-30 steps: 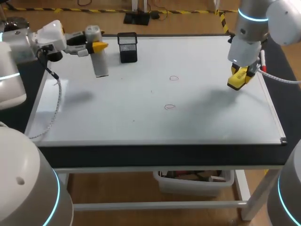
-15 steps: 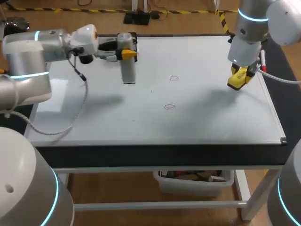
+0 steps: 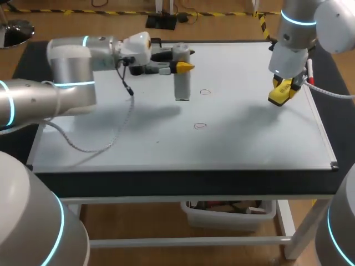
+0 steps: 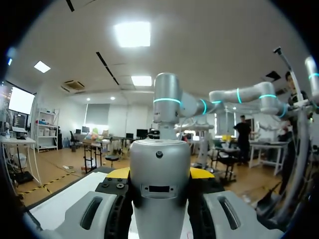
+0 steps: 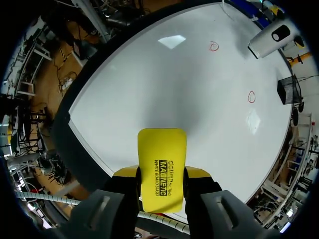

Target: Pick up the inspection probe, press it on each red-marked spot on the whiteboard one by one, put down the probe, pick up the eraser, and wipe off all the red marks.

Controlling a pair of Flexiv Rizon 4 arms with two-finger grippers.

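Probe (image 3: 182,86) stands upright, clamped in our left gripper (image 3: 178,67); our right gripper (image 3: 284,87) clamps the eraser (image 5: 162,167), with the whiteboard (image 3: 249,138) beneath both.

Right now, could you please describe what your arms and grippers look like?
My left arm and right arm are rounded silver-grey tubes with cyan rings. The left gripper and right gripper have black-and-grey bodies and yellow tips. A white cable hangs from each wrist.

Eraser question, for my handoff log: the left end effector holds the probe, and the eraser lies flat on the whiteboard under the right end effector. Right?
No. The right wrist view shows the eraser gripped in the right end effector, above the whiteboard. The left end effector does hold the probe.
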